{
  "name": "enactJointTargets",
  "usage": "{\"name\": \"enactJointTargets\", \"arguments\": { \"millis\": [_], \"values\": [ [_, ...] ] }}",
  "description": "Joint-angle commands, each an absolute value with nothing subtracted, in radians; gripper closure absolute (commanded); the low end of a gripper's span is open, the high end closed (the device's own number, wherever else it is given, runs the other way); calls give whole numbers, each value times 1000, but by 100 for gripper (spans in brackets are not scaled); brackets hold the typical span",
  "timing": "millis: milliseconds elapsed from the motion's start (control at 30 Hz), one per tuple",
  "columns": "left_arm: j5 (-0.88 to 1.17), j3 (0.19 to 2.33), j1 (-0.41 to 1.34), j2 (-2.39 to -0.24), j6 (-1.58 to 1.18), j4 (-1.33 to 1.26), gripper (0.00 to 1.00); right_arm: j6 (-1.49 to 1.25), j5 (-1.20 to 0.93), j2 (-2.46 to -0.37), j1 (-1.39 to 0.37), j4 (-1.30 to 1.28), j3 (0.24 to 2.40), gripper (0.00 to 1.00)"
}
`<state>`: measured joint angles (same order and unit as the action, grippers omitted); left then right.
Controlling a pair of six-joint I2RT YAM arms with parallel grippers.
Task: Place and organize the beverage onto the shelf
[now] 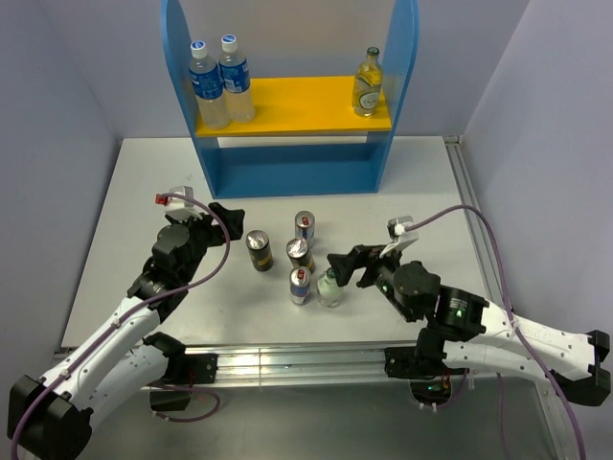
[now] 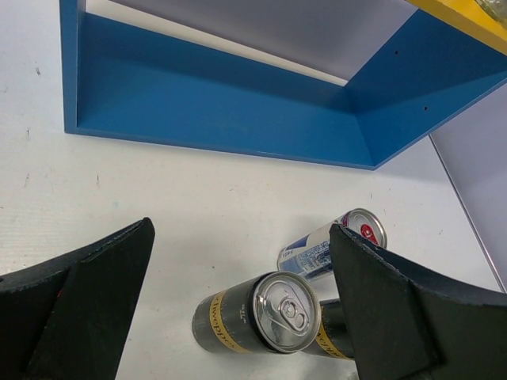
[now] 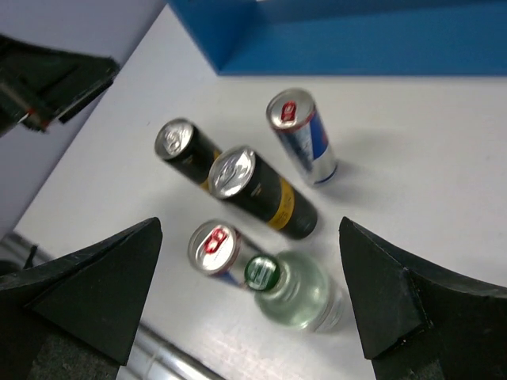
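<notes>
Beverage on worktop [image 1: 144, 192]: two dark cans [image 1: 259, 249], two silver-blue cans [image 1: 305, 226] and one green-capped bottle [image 1: 329, 287], standing clustered between my tools, the bottle just ahead of my right tool [image 3: 252, 223]. Beverage, shelved lot: three bottles [image 1: 235, 77] on the yellow board [image 1: 297, 101] of the shelf [image 1: 172, 57], well beyond both tools. Left tool [image 2: 241, 228]: fingers spread wide, holding nothing. Right tool: likewise wide apart, empty.

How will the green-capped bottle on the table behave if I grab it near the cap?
The green-capped bottle looks like clear glass, so probably rigid, smooth and slippery. It stands upright and narrows upward, so a high push could tip it. A silver-blue can stands right beside it and would likely get knocked.
</notes>
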<state>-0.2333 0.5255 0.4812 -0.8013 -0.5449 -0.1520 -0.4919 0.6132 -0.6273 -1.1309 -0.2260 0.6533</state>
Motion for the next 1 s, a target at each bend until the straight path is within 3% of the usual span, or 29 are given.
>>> {"name": "enactJointTargets", "arguments": {
  "millis": [0,467,600,967],
  "values": [
    [-239,532,477,-801,-548,-173,1,-624,670,-583,-1195,-304,601,0],
    [-242,531,476,-808,-546,-173,1,-980,785,-638,-1480,-399,437,0],
    [-239,528,476,-813,-548,-179,1,-1026,773,-650,-1494,-287,356,0],
    [-241,526,476,-816,-549,-183,1,-1065,949,-977,-1493,-43,319,0]
  ]
}}
